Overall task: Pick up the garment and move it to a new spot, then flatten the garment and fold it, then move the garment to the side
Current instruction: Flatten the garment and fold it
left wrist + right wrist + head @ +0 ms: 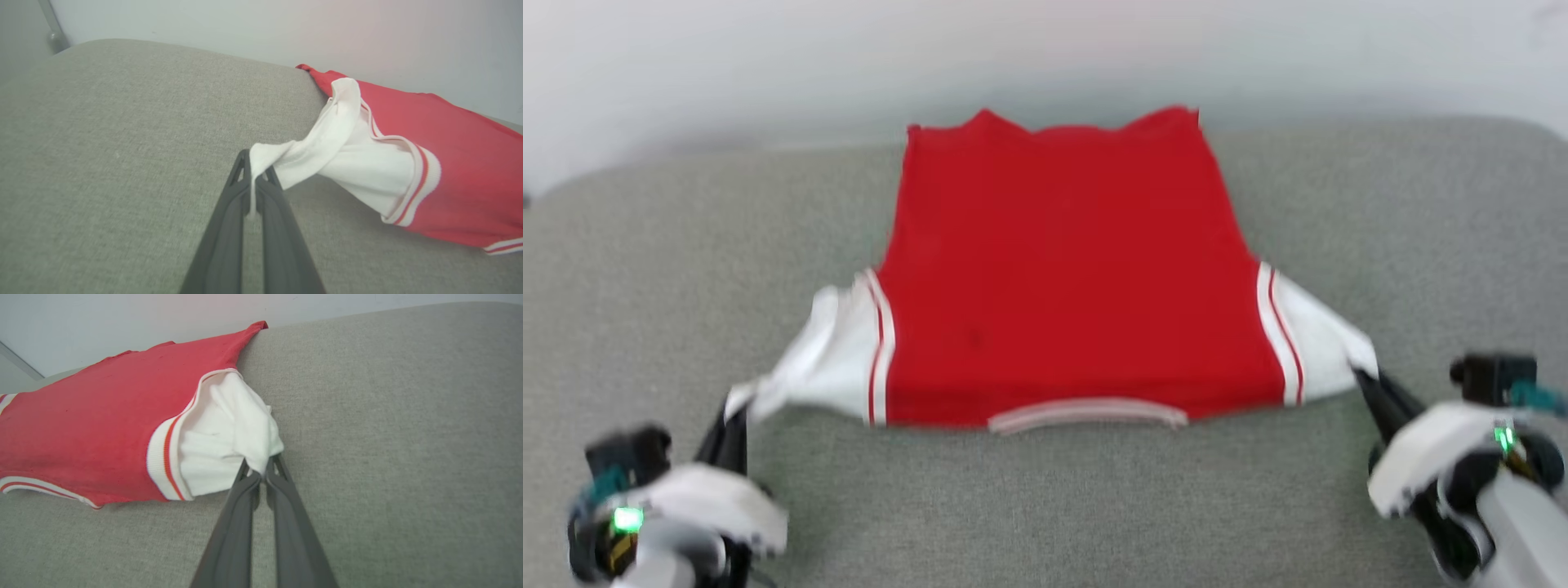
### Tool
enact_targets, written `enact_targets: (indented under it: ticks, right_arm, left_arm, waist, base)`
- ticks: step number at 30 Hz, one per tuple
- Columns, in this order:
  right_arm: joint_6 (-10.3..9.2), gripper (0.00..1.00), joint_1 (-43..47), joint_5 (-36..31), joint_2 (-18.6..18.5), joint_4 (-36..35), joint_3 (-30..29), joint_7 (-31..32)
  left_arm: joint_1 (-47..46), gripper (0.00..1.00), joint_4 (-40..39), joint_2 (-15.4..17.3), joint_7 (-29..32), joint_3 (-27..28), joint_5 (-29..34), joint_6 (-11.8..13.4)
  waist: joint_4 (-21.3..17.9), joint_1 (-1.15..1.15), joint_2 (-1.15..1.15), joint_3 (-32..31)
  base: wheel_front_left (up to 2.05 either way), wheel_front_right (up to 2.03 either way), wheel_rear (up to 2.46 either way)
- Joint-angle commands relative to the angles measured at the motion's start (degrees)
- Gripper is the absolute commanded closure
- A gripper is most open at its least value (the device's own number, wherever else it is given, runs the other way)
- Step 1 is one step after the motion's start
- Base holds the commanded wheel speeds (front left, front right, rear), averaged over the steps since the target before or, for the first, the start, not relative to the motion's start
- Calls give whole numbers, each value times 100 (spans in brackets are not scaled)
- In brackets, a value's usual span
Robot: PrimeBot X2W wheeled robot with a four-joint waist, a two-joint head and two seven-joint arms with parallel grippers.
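Surface: grey soft top [1045,506] by a pale wall [768,65] | Garment [1062,269]: red, spread flat in the middle | Left gripper [254,173]: pinched tight on its white sleeve tip | Right gripper [261,469]: pinched tight on the other sleeve tip

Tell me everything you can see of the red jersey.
The jersey is thin red fabric, spread fairly flat on the grey padded surface, its upturned face plain red. Its striped white neckline lies nearest the robot, and its wavy hem is at the far side. The left sleeve and right sleeve are white, with red stripes beside the body, and stretch outward. The left gripper is shut on the left sleeve's tip, and the right gripper on the right one's.
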Motion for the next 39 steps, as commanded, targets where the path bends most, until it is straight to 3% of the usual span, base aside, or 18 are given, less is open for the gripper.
enact_targets:
  ticks: [1,8,14,18,21,22,23,24,32,38,39]
  right_arm:
    - [-14,100,234,-22,-121,-78,-107,33]
    - [-15,100,1849,-505,-21,-1080,-885,598]
    - [-15,100,3273,-1145,471,-2303,-1897,1285]
    - [-14,100,3971,-1567,952,-3115,-2303,1885]
    - [-13,100,4206,-1757,1220,-3522,-2425,2286]
    - [-11,92,4215,-1791,1296,-3610,-2424,2378]
    - [-10,54,4186,-1810,1339,-3702,-2417,2435]
    - [-10,0,4123,-1809,1373,-3779,-2421,2462]
    - [-9,0,3027,-1809,1439,-4051,-2806,2091]
    - [-9,0,1049,-1619,1177,-3149,-3112,2327]
    - [-9,0,1049,-1619,1177,-3149,-3112,2327]
  left_arm:
    - [223,100,-103,71,18,89,-32,103]
    - [1894,100,-1540,101,473,262,-204,692]
    - [3051,100,-2786,182,911,372,-214,1193]
    - [3430,100,-3302,223,1133,290,-152,1351]
    - [3410,100,-3571,137,1205,114,-131,1313]
    - [3357,100,-3637,107,1219,52,-106,1311]
    - [3303,100,-3691,88,1239,-9,-76,1317]
    - [3254,100,-3741,68,1257,-68,-49,1315]
    - [2842,100,-4140,2,1218,-347,219,1365]
    - [2163,100,-4373,-114,963,-498,404,1255]
    - [2163,100,-4373,-114,963,-498,404,1255]
  waist:
    - [-6,2,0,-342]
    - [36,2,0,-865]
    - [127,2,0,-979]
    - [162,2,0,-965]
    - [178,2,0,-916]
    - [187,2,0,-899]
    - [197,2,0,-883]
    - [211,2,0,-864]
    - [466,2,0,-363]
    - [739,2,0,607]
    - [739,2,0,607]
  base:
    - [0,0,0]
    - [0,0,0]
    - [0,0,0]
    - [0,0,0]
    - [0,0,0]
    - [0,0,0]
    - [0,0,0]
    - [0,0,0]
    - [0,0,0]
    - [0,0,0]
    - [0,0,0]
